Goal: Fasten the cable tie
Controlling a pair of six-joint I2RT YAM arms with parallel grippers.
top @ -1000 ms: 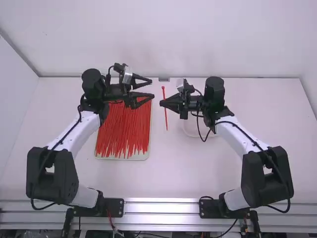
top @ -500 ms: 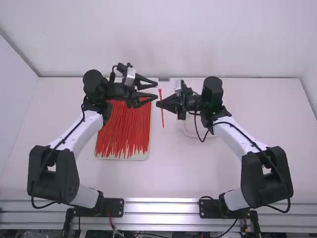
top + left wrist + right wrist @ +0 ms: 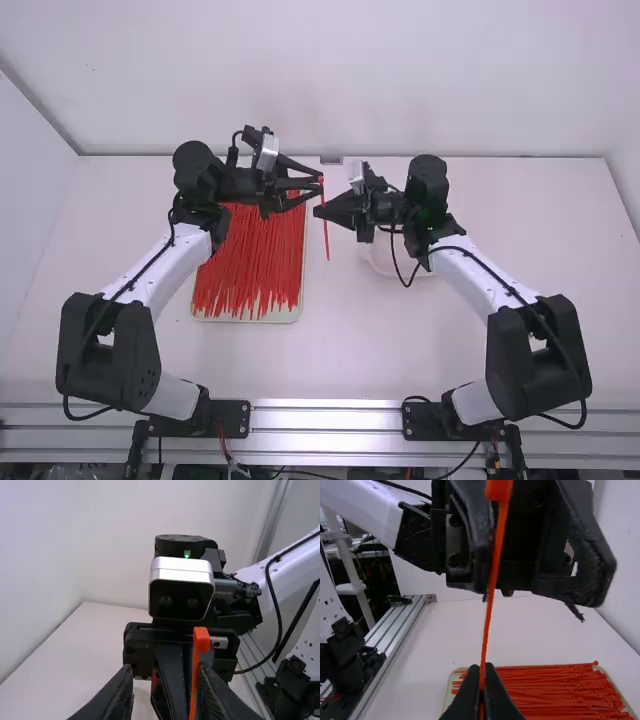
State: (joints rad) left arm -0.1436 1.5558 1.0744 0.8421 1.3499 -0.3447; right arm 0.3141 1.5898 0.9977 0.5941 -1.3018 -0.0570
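Judging by the straight, unlooped cable tie (image 3: 326, 240), fastening was not yet begun: the right tool (image 3: 320, 211) gripped the cable tie upright just beside the tray (image 3: 250, 318), and the left tool (image 3: 313, 188) was closing around its upper end.

The cable tie (image 3: 325, 235) is bright red. The pile of ties (image 3: 250, 262) is the same red, on a pale tray (image 3: 250, 318). The tabletop (image 3: 530, 230) is white. The left gripper (image 3: 312, 190) and the right gripper (image 3: 319, 211) are black. The left arm (image 3: 160, 265) and right arm (image 3: 480, 280) are white with black joints.
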